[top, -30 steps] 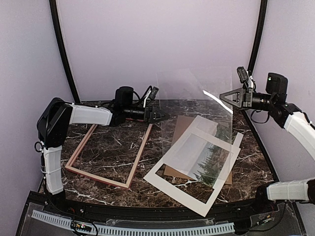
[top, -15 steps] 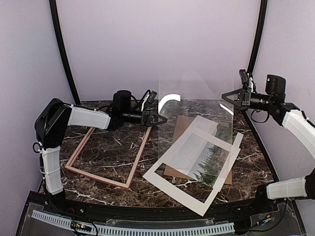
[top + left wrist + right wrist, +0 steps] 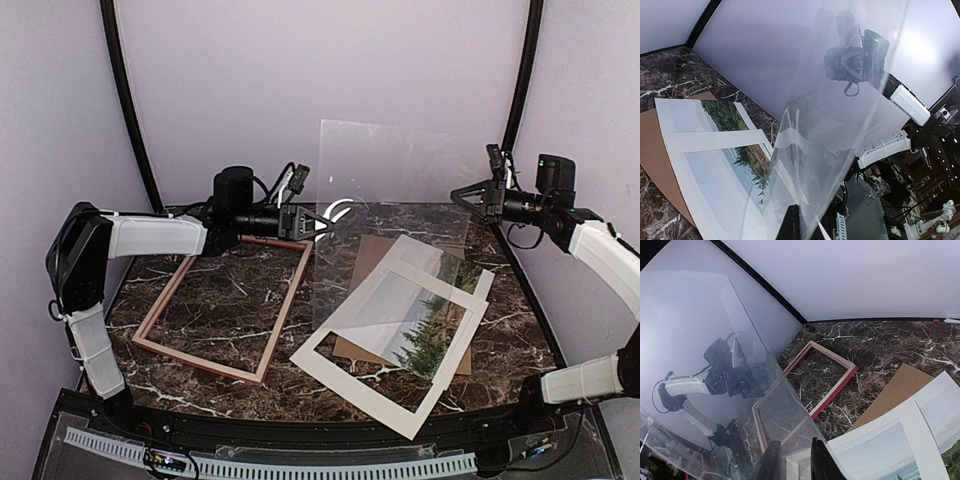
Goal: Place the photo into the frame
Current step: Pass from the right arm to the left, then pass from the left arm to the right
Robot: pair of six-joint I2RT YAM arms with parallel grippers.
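Dark marble table (image 3: 520,320), lavender walls. Frame (image 3: 285,314) flat at 9 o'clock, nothing inside it. Photo (image 3: 430,345) at 4 o'clock, apart from frame, lying under white mat (image 3: 345,378) and over brown backing board (image 3: 372,252). Clear sheet (image 3: 390,190) upright toward 12 o'clock. Left gripper (image 3: 322,222) clamped on sheet's 9 o'clock edge, right gripper (image 3: 455,193) opening at 3 o'clock edge.
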